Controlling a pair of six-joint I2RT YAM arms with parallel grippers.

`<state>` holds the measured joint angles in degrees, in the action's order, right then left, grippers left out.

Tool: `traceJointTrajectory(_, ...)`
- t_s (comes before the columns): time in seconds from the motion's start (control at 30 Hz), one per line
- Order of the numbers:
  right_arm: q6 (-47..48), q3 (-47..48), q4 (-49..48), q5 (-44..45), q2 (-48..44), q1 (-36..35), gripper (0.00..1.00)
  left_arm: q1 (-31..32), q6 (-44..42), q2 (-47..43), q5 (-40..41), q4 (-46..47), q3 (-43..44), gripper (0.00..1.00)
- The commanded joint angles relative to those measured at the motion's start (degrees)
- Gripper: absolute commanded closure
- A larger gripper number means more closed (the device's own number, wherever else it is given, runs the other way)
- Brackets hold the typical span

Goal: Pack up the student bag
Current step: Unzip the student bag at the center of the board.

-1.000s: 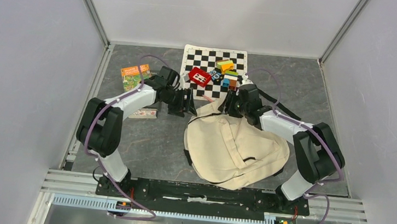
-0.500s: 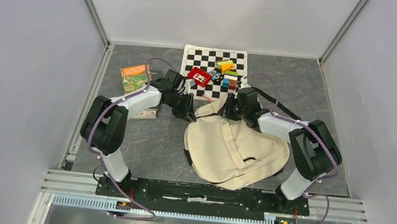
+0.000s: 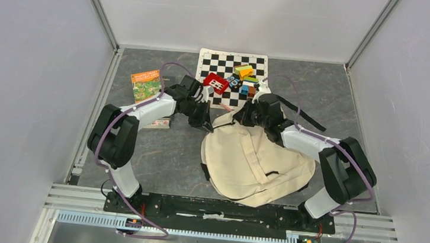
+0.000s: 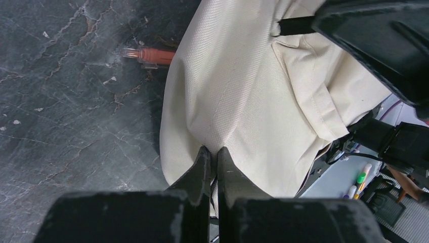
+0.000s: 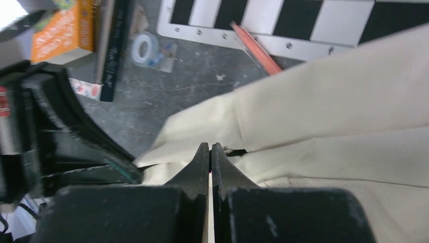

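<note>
- The bench lies beneath both my jaws.
- The student bag sprawls on it, top edge between my jaws.
- My left jaws are closed tight, pinching a fold of its cloth.
- My right jaws are clamped on its rim.
- An orange pen lies just beyond my left jaws.

Your left arm rises from its base at lower left, elbow bent out to the left, forearm reaching up and right toward the middle of the frame. Your right arm mirrors it from lower right, elbow out to the right, forearm angled up and left. The left gripper and right gripper sit near each other just above centre. Both have their jaws pressed together, each nipping the cloth of the student bag.
</note>
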<state>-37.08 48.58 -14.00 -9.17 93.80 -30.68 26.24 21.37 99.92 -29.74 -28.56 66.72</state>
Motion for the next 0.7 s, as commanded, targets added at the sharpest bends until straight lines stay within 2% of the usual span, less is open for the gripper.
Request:
traceJointTrajectory(0.0,6.6,3.3,0.8,-0.6,-5.5,-0.8,1.00,0.7,-0.6,-3.7,-1.5,1.6,0.4,0.98)
traceJointTrajectory(0.13,7.6,1.0,0.9,0.7,-7.2,-3.7,1.00,0.7,0.3,-3.4,-3.3,2.6,0.4,0.98)
traceJointTrajectory(0.3,4.7,-0.6,-2.3,2.2,-6.0,-7.2,1.00,0.7,1.5,-2.5,-5.1,4.0,0.2,0.98)
traceJointTrajectory(0.67,3.0,7.1,-6.1,-1.9,1.2,-14.5,1.00,0.7,0.3,-2.9,-2.5,3.2,0.3,0.98)
